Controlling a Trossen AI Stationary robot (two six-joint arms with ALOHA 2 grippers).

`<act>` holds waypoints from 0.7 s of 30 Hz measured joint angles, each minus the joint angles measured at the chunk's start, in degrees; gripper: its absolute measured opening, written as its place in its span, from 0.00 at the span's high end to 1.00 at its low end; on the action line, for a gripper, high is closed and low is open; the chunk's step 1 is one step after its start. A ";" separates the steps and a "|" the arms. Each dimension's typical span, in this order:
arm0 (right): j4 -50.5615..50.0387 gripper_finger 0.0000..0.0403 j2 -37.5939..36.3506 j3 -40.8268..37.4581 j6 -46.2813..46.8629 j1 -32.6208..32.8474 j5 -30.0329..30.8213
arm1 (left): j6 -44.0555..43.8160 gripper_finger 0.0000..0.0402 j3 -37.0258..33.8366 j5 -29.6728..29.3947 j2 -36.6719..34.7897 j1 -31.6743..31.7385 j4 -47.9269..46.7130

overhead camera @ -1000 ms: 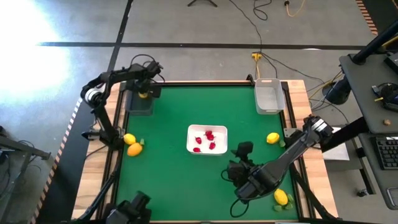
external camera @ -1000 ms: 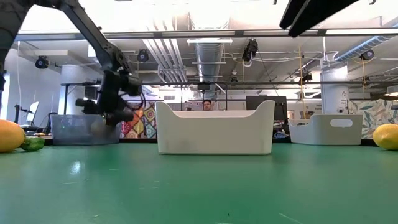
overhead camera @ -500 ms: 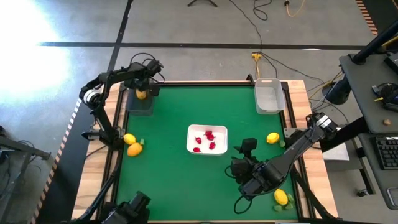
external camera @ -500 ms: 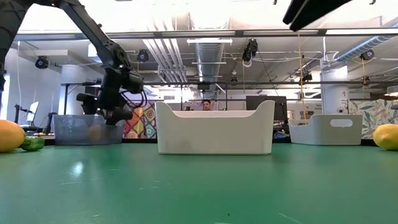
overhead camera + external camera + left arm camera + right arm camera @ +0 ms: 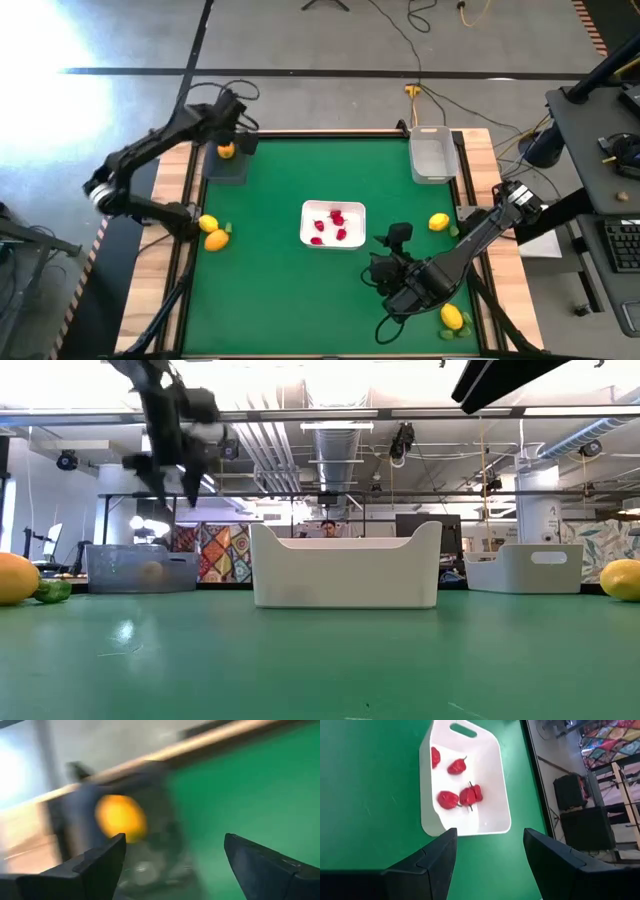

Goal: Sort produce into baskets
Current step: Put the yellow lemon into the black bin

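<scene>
My left gripper (image 5: 233, 132) hangs open and empty high above the dark smoky bin (image 5: 224, 163) at the table's far left; it also shows in the low view (image 5: 170, 480). An orange fruit (image 5: 120, 818) lies inside that bin. My right gripper (image 5: 490, 837) is open and empty, just right of the white tray (image 5: 333, 224), which holds several red berries (image 5: 460, 795). A lemon (image 5: 208, 224), an orange fruit (image 5: 216, 240) and a green piece (image 5: 228, 229) lie at the left edge. Two more lemons lie at the right (image 5: 438, 222) and near right (image 5: 452, 318).
The clear pale bin (image 5: 433, 153) stands at the far right corner. The table's wooden rim (image 5: 190, 190) runs along both sides. In the low view, the white tray (image 5: 345, 567) stands mid-table and a person shows in the room behind it.
My left gripper has risen from down at the dark bin to well above it. The orange fruit stays lying in the bin. My right gripper has barely moved.
</scene>
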 joint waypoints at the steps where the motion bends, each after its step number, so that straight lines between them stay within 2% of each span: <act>1: 0.70 0.45 0.00 -0.05 -0.87 0.00 0.26 | -0.23 0.21 -0.32 1.44 -2.15 -2.63 -0.46; 4: 2.91 0.45 0.00 -0.24 -3.11 0.00 1.27 | -2.58 0.21 -1.93 2.40 -7.61 -12.79 -2.39; 8: 5.77 0.45 0.00 -0.76 -7.16 -0.53 1.51 | -9.91 0.22 -5.81 2.06 -12.20 -29.00 -2.99; 14: 12.60 0.45 0.02 -2.77 -14.79 -2.77 1.45 | -28.23 0.22 -12.05 -1.14 -12.98 -52.15 -3.26; 18: 18.96 0.45 0.02 -4.31 -21.32 -5.11 1.08 | -38.62 0.22 -13.58 0.23 -10.96 -62.55 -5.00; 21: 23.78 0.45 0.02 -4.71 -25.68 -6.93 -0.74 | -43.73 0.22 -13.63 2.54 -9.32 -67.01 -7.45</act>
